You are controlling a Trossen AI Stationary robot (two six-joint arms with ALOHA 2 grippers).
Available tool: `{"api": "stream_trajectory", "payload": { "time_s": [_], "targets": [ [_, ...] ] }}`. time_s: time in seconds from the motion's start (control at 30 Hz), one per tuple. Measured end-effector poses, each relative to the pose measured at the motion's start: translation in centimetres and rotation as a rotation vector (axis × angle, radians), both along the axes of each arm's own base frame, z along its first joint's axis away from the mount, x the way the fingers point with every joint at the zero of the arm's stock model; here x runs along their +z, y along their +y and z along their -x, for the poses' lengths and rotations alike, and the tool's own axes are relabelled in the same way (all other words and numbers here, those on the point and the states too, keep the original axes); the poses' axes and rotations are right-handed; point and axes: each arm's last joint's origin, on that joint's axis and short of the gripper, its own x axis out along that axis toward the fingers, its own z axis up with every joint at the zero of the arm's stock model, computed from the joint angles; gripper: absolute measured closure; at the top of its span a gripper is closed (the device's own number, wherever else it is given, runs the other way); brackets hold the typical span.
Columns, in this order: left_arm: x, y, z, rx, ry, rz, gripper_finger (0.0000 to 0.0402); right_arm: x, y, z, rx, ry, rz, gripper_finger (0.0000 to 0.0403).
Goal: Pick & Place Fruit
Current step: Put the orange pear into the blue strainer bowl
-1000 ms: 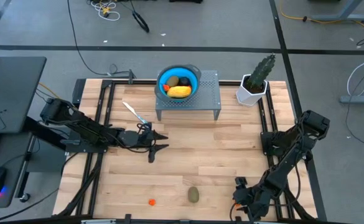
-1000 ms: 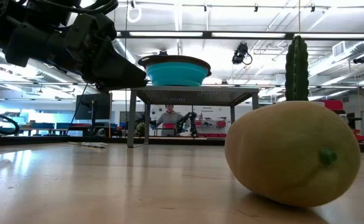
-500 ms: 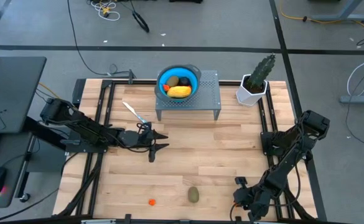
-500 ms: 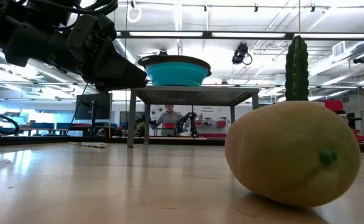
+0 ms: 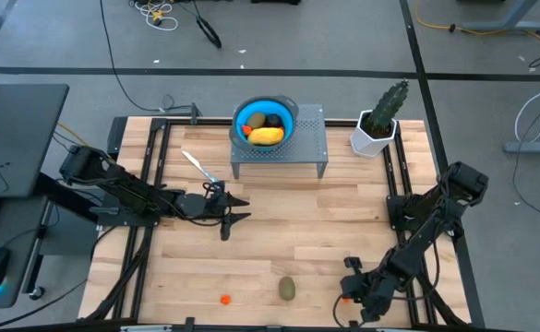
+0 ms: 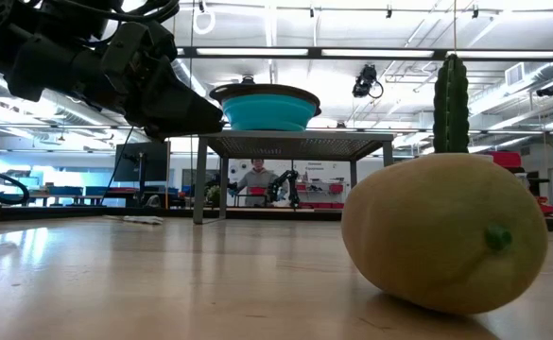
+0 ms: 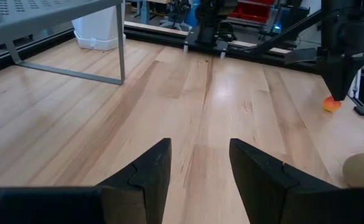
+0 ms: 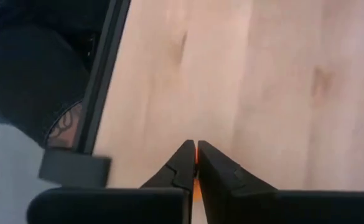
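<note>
The right gripper (image 5: 346, 297) has just closed: its fingers (image 8: 183, 163) now meet tip to tip, with a sliver of orange showing between them, so it looks clamped on one of the tiny orange-red balls (image 7: 331, 104). The left wrist view agrees, showing that ball pinched at the tip of the right arm, just above the desk (image 5: 297, 240). Against the earlier high views the right arm's wrist has shifted a little to the left and away from the near edge, which I take as the start of a lift. If the grip holds, this piece is secured and its carry to the blue bowl (image 5: 265, 121) comes next.

The right arm reaches low along the near right part of the desk, elbow raised by the right rail. The left gripper (image 5: 237, 209) waits over the middle left of the desk, fingers apart around nothing, unchanged over the last second.

As for the rest of the fruit, the yellow-orange oblong (image 5: 267, 135), an olive-brown oval and the dark purple ball already lie in the bowl on the grey stand (image 5: 293, 152) at the far side. A second olive-brown oval (image 5: 288, 289) rests near the front edge, with another orange-red ball (image 5: 224, 299) to its left
</note>
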Motion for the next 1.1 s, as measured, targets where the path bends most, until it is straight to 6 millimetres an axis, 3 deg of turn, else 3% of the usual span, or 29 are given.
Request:
{"api": "stream_trajectory", "payload": {
  "time_s": [0.13,0.3,0.5,0.73,0.93,1.1],
  "targets": [
    [0.0,0.0,0.0,-0.008,0.001,0.001,0.0230,1.1,-1.4,-1.4,-0.030,-0.117,0.071,0.0384],
    [0.0,-0.1,0.0,-0.032,0.003,0.003,0.0230,4.1,-4.1,-3.6,-0.168,-0.426,0.298,0.0384],
    [0.0,-0.2,0.0,-0.079,0.010,-0.029,0.0230,8.6,-9.1,-7.6,-0.384,-0.722,0.550,0.0384],
    [0.0,-0.3,0.0,-0.117,0.014,-0.045,0.0230,11.5,-16.6,-11.9,-0.445,-0.929,0.495,0.0385],
    [0.0,-0.5,0.0,-0.131,0.014,-0.052,0.0230,12.8,-21.8,-13.1,-0.496,-1.053,0.490,0.0385],
    [0.0,-0.5,0.0,-0.131,0.016,-0.073,0.0230,14.6,-24.9,-14.0,-0.527,-1.096,0.497,0.0384]
  ]
}}
